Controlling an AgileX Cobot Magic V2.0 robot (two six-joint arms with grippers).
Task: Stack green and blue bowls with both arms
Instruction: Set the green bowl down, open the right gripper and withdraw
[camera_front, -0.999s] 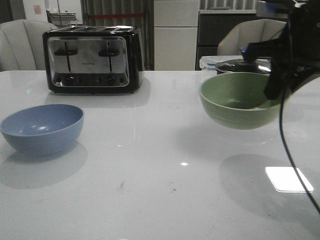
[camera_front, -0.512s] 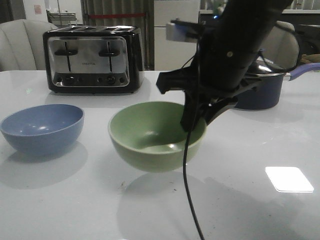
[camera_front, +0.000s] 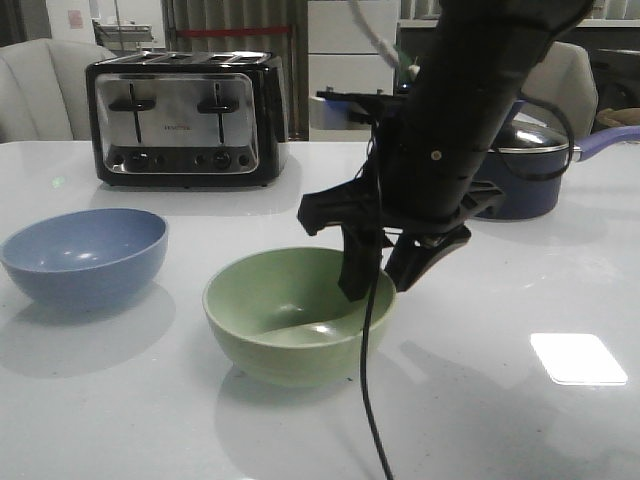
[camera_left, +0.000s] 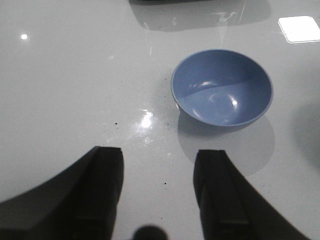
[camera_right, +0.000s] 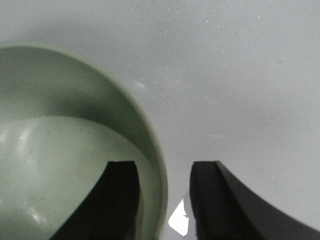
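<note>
The pale green bowl (camera_front: 298, 315) rests on the white table near the middle. My right gripper (camera_front: 385, 270) straddles its right rim: one finger is inside the bowl, the other outside. In the right wrist view, the green bowl (camera_right: 60, 165) fills one side and a gap shows between its rim and the outer finger, so my right gripper (camera_right: 164, 167) is open. The blue bowl (camera_front: 85, 255) sits on the table at the left. My left gripper (camera_left: 159, 155) is open and empty above bare table, short of the blue bowl (camera_left: 222, 87). The left arm is out of the front view.
A black and chrome toaster (camera_front: 185, 118) stands at the back left. A dark lidded saucepan (camera_front: 520, 170) with a purple handle stands at the back right, behind my right arm. A thin black cable (camera_front: 370, 400) hangs from the right arm to the front edge.
My right arm carried the green bowl from the right to the middle and lowered it onto the table. The blue bowl has not moved.
</note>
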